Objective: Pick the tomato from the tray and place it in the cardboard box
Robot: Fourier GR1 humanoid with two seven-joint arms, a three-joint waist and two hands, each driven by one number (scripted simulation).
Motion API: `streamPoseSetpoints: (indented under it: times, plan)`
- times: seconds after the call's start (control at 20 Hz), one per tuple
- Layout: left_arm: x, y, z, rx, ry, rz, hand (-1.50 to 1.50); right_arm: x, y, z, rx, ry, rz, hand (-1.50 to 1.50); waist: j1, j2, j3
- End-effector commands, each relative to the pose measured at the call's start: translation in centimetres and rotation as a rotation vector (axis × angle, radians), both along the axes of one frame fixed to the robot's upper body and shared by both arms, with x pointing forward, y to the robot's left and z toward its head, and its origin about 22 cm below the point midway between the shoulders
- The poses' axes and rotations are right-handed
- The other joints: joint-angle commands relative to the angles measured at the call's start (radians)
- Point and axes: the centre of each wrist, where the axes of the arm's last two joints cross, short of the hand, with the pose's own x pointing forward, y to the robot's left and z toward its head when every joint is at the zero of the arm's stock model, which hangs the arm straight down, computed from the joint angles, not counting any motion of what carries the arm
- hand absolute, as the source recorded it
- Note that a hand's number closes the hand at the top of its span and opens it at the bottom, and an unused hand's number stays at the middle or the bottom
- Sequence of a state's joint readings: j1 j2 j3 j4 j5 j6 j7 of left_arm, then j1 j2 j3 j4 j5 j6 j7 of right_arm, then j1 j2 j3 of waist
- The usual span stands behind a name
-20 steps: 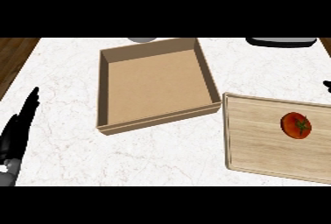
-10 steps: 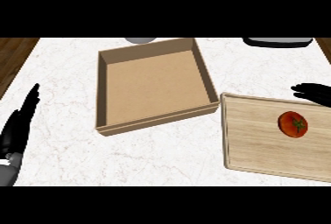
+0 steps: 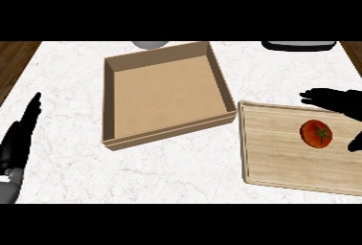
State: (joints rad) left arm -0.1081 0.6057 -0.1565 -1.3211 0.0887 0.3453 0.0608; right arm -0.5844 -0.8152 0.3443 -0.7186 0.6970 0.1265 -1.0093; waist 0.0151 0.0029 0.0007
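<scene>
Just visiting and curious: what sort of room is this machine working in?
Probably a kitchen. The work surface is a pale, marble-look counter, and on it lies a wooden tray like a cutting board, with a tomato on it, beside an open cardboard box.

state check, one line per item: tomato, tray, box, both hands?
tomato: lying on the tray, not held
tray: flat on the counter, right of the box, holds only the tomato
cardboard box: open-topped, nothing inside
right hand: open, over the tray's far right part, beside the tomato with a gap showing
left hand: open, resting at the left edge, fingers up
</scene>
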Motion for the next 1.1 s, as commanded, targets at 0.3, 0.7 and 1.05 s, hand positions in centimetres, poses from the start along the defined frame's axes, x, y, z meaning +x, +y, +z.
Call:
streamPoseSetpoints:
  times: [0.3, 0.7, 1.05]
  plan:
    - [-0.5, 2.3, 0.0, -0.001, 0.004, 0.025, 0.00, -0.7, 1.2, -1.6, 0.035, 0.027, 0.088, -1.50, -0.016, -0.005, -0.001]
    - [0.9, 0.0, -0.9, 0.013, -0.006, 0.018, 0.00, -1.7, 1.6, -3.4, 0.088, 0.040, 0.184, -1.50, -0.020, -0.002, -0.001]
    - [-0.9, -0.1, -0.7, 0.016, -0.002, 0.021, 0.00, -3.0, 2.4, -1.9, -0.042, 0.041, 0.135, -1.50, -0.014, -0.005, -0.001]
